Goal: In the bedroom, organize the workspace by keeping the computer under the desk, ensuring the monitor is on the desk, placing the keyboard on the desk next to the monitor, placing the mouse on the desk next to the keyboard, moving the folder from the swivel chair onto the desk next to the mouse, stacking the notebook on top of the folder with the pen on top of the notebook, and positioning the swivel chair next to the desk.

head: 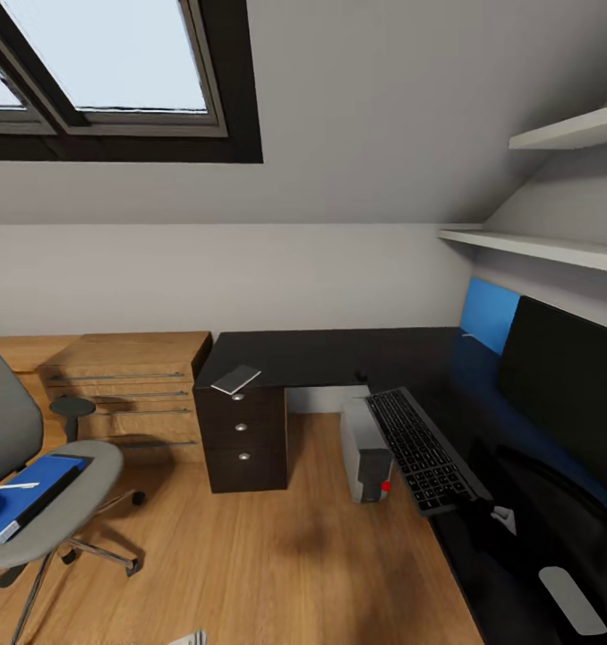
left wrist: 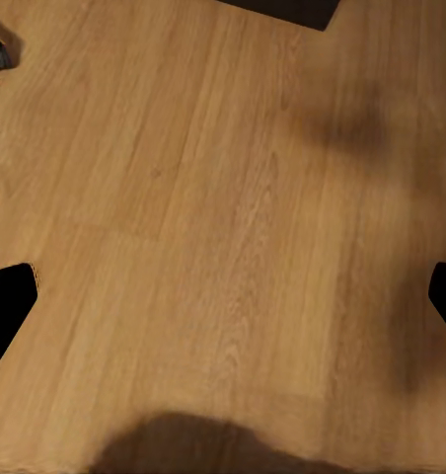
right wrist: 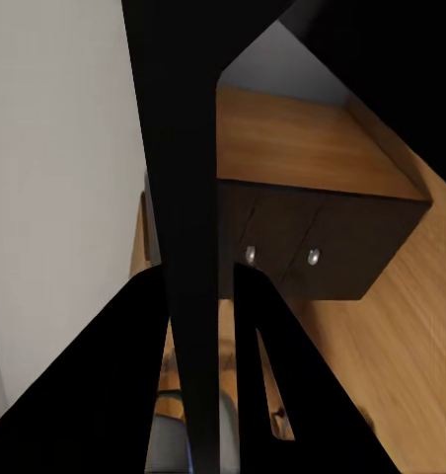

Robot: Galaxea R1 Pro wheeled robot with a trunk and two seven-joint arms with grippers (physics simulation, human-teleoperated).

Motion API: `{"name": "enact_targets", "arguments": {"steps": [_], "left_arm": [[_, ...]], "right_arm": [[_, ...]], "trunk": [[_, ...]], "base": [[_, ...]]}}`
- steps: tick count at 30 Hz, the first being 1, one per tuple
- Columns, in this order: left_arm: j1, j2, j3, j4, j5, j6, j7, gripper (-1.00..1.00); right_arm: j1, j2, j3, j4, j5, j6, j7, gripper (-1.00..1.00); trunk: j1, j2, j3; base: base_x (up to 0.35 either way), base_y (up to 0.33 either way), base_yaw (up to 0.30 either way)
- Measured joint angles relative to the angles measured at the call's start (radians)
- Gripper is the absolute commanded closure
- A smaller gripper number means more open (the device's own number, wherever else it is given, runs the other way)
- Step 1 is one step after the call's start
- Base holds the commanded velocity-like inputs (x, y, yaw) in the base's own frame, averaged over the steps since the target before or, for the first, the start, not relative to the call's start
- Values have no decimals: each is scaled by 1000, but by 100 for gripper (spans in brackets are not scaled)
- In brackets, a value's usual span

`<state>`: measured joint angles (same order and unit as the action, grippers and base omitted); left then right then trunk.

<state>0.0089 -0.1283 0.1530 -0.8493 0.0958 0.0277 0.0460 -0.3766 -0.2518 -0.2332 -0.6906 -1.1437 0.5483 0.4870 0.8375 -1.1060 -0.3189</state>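
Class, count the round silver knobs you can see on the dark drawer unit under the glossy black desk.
3, stacked vertically on the dark drawer unit: top knob, middle knob, bottom knob.

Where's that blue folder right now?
In the head view, the folder lies on the seat of the swivel chair at the lower left, across the wood floor from the desk.
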Motion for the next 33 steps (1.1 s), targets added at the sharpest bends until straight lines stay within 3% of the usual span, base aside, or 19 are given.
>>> {"name": "enact_targets", "arguments": {"steps": [25, 33], "left_arm": [[0, 0, 3, 38, 0, -4, 1, -100], [0, 0, 3, 38, 0, -4, 1, -100]], "right_arm": [[0, 1, 0, 22, -2, -1, 16, 100], [0, 0, 0, 33, -5, 0, 25, 100]], "trunk": [[0, 0, 11], [-1, 0, 11]], "base": [[-293, 0, -64], [-58, 0, -1]]}}
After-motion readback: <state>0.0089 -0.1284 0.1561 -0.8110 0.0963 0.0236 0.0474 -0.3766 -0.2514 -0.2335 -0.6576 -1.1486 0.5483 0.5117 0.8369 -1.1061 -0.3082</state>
